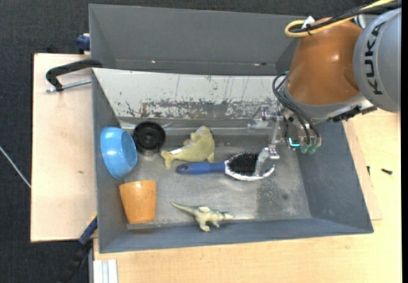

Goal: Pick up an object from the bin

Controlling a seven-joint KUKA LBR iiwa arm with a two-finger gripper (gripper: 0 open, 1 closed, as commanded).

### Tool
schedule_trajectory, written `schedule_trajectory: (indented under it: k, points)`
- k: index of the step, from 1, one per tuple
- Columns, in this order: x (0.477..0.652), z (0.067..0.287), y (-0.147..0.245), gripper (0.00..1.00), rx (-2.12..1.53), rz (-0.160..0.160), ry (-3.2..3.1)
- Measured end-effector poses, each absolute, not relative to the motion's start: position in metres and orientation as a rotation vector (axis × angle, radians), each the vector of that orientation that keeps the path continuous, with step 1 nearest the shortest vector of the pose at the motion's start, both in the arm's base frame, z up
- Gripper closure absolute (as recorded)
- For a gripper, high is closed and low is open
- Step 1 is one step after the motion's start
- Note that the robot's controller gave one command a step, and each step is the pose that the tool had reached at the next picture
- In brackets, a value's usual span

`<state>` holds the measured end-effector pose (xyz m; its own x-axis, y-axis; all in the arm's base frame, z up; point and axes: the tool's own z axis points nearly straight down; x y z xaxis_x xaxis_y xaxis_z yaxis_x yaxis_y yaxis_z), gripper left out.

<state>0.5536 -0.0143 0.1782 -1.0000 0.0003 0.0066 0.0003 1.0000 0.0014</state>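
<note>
End effector (273, 151) sits low in the right part of the bin (191, 33), at the right edge of a brush (241, 166) with a white head, black bristles and a blue handle pointing left. Looks like it touches the brush head, though contact is hard to confirm. Released or clenched: cannot tell.

Brush lies on the bin floor, right of centre. Just above its handle is a pale yellow animal toy (194, 146). A black round lid (149, 136) and a blue bowl (118, 152) are further left. Orange cup (138, 201) at front left, with a small yellow lizard toy (205, 215) by the front wall, well apart from the arm.
</note>
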Motion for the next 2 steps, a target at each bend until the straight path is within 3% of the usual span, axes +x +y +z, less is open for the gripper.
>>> schedule_trajectory:
  k: [1, 2]
  points:
    - [0.559, 0.071, 0.013, 0.00, -0.096, -0.005, -3.147]
    - [0.555, 0.102, 0.014, 0.00, 0.000, -0.001, -3.150]
